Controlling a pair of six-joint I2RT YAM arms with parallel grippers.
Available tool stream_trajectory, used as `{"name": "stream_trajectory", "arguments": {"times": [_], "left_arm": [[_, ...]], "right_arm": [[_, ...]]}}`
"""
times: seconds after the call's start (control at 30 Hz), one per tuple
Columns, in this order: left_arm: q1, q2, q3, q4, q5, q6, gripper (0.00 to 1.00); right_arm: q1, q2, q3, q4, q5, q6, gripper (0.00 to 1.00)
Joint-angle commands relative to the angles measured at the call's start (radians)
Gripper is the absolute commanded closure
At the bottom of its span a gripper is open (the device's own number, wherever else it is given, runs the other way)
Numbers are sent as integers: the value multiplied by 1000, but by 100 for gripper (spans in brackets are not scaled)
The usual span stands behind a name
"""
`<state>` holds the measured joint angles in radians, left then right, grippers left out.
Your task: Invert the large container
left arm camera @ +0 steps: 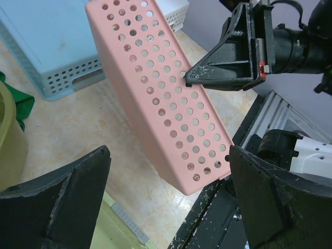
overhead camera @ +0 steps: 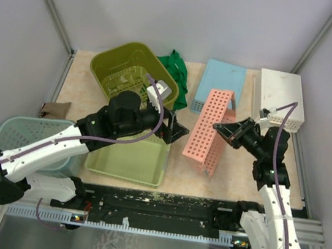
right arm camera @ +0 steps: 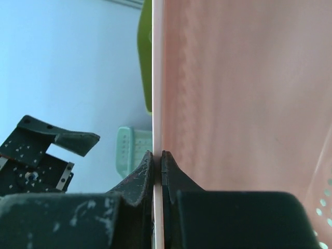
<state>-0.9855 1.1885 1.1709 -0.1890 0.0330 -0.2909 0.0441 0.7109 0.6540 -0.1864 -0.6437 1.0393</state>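
Pinching the thin side wall of the pink basket (overhead camera: 208, 133), the right claw (overhead camera: 220, 128) holds it tipped on one long edge mid-bench (overhead camera: 233, 171) — long axis running away from the bases. The left claw (overhead camera: 174, 132) gapes empty just left of it.

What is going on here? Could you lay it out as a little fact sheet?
Right gripper: shut on one wall of the pink basket
Pink basket: tipped up on one long edge, not yet upside down
Left gripper: open, empty, facing the pink basket but apart from it
Behind the pink basket: blue basket, white basket
Far left of the table: olive basket with a green cloth beside it
Near left: pale green tray, mint basket
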Motion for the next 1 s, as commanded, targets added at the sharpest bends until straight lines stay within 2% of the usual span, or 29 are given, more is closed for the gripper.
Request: {"name": "stream_trajectory", "arguments": {"times": [0.0,0.1,0.17,0.23,0.5,0.6,0.8,0.97], "left_arm": [[5,-35,22,-31,-28,10,0],[6,-25,16,-17,-13,5,0],[7,-16,11,-1,4,-1,0],[7,-7,6,16,16,-6,0],[6,34,22,29,53,-1,0],[7,44,20,36,66,-4,0],[7,59,27,39,80,-6,0],[6,62,21,41,85,-8,0]], "right_arm": [[8,-48,-105,365,-122,214,100],[7,-73,-233,614,-143,381,100],[8,-85,-290,703,-150,448,100],[7,-93,-314,710,-161,460,100],[8,-143,-354,535,-200,385,100],[8,-159,-401,560,-207,396,100],[4,-150,-540,774,-209,513,100],[-31,-153,-577,795,-259,500,100]]}}
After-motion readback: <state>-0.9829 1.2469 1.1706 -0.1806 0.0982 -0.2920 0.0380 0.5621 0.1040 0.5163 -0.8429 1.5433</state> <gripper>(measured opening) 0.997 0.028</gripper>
